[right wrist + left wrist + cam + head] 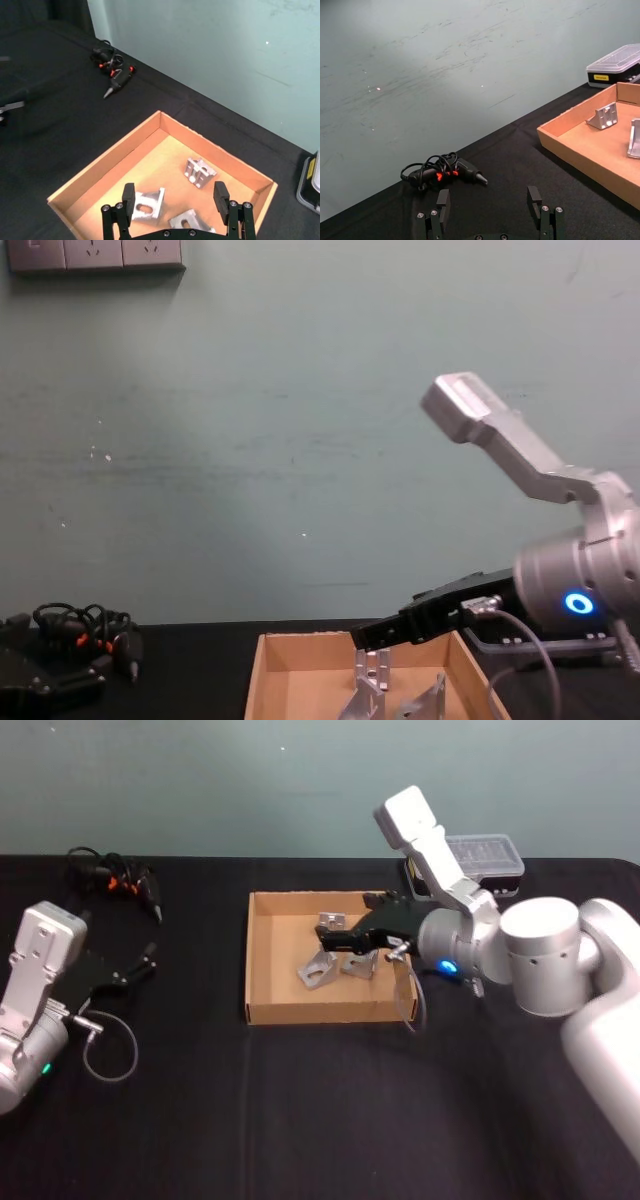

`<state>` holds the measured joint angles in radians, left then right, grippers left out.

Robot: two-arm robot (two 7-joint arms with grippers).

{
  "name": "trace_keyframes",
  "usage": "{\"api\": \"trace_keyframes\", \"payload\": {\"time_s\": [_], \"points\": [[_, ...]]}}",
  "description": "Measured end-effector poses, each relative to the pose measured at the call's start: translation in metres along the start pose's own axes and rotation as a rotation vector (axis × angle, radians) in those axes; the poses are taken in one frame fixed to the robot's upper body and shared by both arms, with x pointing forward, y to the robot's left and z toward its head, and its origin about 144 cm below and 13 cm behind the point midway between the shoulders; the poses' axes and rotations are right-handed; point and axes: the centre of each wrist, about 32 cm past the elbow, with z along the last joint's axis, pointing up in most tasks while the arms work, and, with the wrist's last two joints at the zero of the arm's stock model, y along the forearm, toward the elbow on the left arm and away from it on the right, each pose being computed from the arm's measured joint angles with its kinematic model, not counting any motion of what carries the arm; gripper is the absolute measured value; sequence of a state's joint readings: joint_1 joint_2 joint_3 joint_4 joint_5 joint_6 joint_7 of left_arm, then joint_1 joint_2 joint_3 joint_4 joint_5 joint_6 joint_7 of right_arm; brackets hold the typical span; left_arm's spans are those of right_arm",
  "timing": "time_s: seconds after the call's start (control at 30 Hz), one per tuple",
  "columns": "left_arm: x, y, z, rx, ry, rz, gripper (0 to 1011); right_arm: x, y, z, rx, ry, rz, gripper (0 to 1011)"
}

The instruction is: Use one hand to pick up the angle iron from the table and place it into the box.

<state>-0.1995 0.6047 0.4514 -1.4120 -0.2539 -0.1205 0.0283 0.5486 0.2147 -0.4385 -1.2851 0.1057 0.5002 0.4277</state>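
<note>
- Head view: right gripper (325, 933) over the cardboard box (262, 1010), above its floor and clear of the three angle irons (316, 969) inside. No angle iron noted on the black surface (300, 1120). Left gripper (148, 956) parked at the left of the surface, apart from the box. Glue gun with tangled cord (125, 880) at far left; clear-lidded plastic case (490, 855) behind the box.
- Left wrist view: left jaws spread, nothing between them; glue gun ahead, box corner with two brackets at the side.
- Right wrist view: right jaws spread wide and empty, above two brackets lying close together; third bracket (200, 172) farther off on the box floor.
- Chest view: right gripper over the box, three brackets standing beneath it.
- Handling judgement: cast metal brackets, rigid, fairly heavy for their bulk, smooth and liable to slip; not fragile. Best taken across one flat flange, jaws square to the faces, away from the ribbed corner.
</note>
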Motion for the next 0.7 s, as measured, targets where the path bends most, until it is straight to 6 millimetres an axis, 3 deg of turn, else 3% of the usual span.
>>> {"api": "trace_keyframes", "payload": {"time_s": [0.33,0.43,0.7], "points": [[0.000,0.000,0.000,0.000,0.000,0.000,1011,-0.015,-0.040,-0.024,0.081,0.003,-0.030,1000],[0.000,0.000,0.000,0.000,0.000,0.000,1011,-0.023,-0.054,-0.040,0.130,0.005,-0.062,1000],[0.000,0.000,0.000,0.000,0.000,0.000,1011,-0.033,-0.067,-0.066,0.182,0.031,-0.081,1000]]}}
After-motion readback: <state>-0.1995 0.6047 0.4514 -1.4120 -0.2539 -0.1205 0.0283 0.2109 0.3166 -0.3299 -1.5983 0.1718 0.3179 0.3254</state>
